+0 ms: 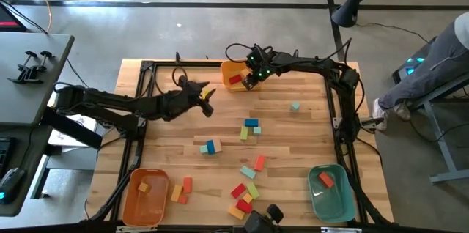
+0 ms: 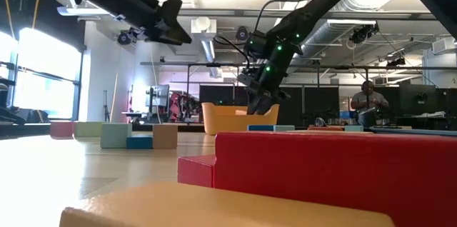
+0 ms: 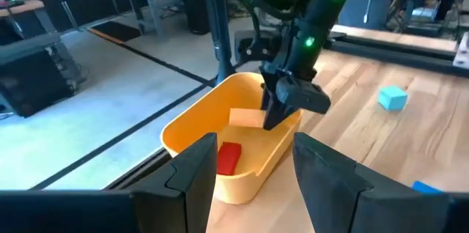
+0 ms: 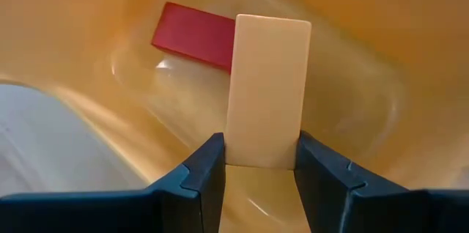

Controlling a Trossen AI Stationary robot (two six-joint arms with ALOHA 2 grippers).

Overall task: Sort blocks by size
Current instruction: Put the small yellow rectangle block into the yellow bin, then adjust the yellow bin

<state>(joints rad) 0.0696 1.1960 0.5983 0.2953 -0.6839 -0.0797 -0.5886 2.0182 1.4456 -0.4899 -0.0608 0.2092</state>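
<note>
The right gripper hangs over the yellow bin at the far edge of the table, its jaws clamped on one end of a pale yellow bar that points down into the bin, where a red bar already lies; the left gripper waits in the air just beside that bin, toward the table's left side, its jaws parted and holding nothing.

The rest of the blocks lie loose on the wood: a cluster near the middle, another toward the near edge, a single teal cube towards the right side; an orange bin in the near-left corner and a teal bin in the near-right corner each hold a block.

These blocks look light, rigid and smooth, probably easy to pinch but apt to pivot if held by a corner; the flat opposite faces look like the best hold, across the narrow width for the bars. The tiny cubes likely need the jaws well centred.

The table is pale planked wood with a dark frame round it; it stands on a grey concrete floor, with a desk to the left, a seated person's legs at the right and a workshop behind.
</note>
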